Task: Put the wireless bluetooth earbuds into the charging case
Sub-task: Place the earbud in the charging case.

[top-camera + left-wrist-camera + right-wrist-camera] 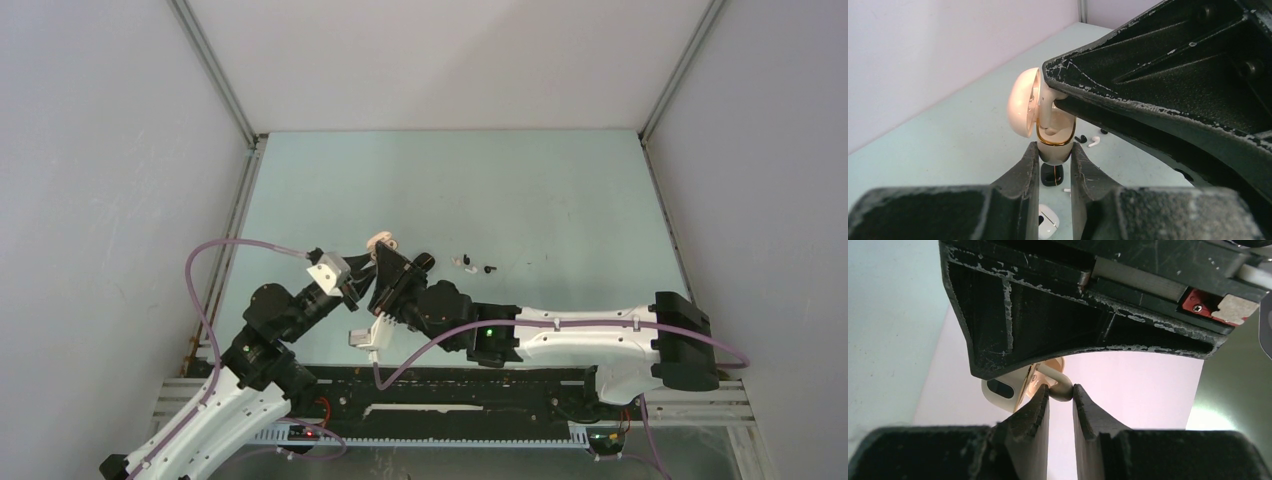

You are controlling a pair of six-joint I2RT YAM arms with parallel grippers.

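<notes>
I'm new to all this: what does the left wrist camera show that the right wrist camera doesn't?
Only the left wrist view: the left gripper clamping the beige case at its base, with loose earbuds, a black case and a white case below. Only the right wrist view: the two fingertips of the right gripper closed on the beige earbud. Both: the open case and that earbud at its mouth.

The two arms meet left of centre over the pale green table [560,190]. The left gripper [366,258] and the right gripper [390,258] crowd together at a beige charging case [381,241], which shows just past their tips. To the right, a white earbud [458,262] and a black earbud [489,269] lie loose on the table, near each other and apart from the grippers.
</notes>
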